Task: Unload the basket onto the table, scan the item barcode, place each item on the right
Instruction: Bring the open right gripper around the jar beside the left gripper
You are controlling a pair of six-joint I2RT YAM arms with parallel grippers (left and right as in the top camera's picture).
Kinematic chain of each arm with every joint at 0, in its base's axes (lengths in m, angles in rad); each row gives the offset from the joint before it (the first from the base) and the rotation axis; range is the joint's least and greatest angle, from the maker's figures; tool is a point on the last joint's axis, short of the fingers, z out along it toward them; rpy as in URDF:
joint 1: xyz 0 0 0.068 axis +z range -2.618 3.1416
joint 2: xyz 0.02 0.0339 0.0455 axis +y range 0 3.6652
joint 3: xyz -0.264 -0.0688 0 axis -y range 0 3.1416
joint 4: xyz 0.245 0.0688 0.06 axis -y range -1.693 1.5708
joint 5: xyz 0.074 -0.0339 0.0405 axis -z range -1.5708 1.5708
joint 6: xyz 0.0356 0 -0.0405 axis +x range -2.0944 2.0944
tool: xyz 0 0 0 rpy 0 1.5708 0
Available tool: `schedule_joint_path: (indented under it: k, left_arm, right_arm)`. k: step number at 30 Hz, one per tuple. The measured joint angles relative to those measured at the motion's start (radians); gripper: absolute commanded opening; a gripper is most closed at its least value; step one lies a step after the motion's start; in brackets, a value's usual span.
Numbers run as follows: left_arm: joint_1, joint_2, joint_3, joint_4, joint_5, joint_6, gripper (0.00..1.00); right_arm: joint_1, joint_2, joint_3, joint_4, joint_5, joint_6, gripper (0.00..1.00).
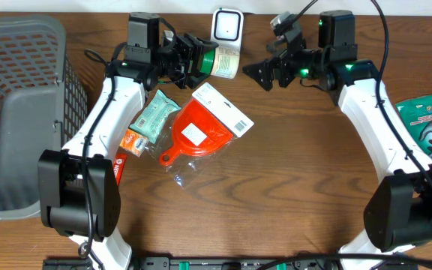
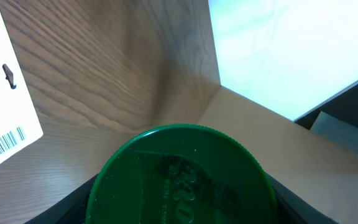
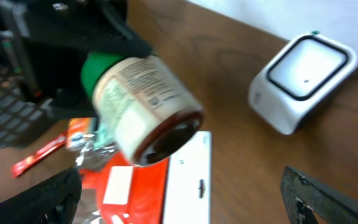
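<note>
The jar [image 1: 225, 63] (green lid [image 2: 179, 177] facing its holder) hangs sideways in the left gripper's [image 1: 199, 60] clamp, just beside the scanner [image 1: 228, 26]. The right gripper [image 1: 255, 73] gapes empty. Pickup looks done, I'd say; showing the barcode is left.

I see a jar [image 3: 143, 111] with glossy green plastic lid [image 2: 182, 177] and matt paper label [image 3: 135, 87], wood-grain desk [image 1: 276, 187], scanner [image 3: 303, 81] in smooth glossy white plastic.

A cylindrical jar [image 1: 226, 63] with a green screw lid and a cream printed label is held on its side at upper centre, dark base pointing right. A small white box-shaped scanner [image 1: 228, 26] stands just above it.
</note>
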Motion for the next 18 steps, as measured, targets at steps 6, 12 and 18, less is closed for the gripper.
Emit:
schedule_joint_path:
  k: [6,12,18]
  left_arm:
    - [0.0,0.0,0.0,0.0,-0.003,-0.02,0.07]
    - [-0.004,0.0,0.0,0.064,0.011,-0.05,0.07]
    - [-0.024,0.0,0.0,0.116,0.019,-0.079,0.07]
  right_arm:
    - [0.0,0.0,0.0,0.031,-0.155,-0.018,0.99]
    - [0.0,0.0,0.0,0.039,-0.224,-0.03,0.99]
    - [0.0,0.0,0.0,0.04,-0.239,-0.056,0.99]
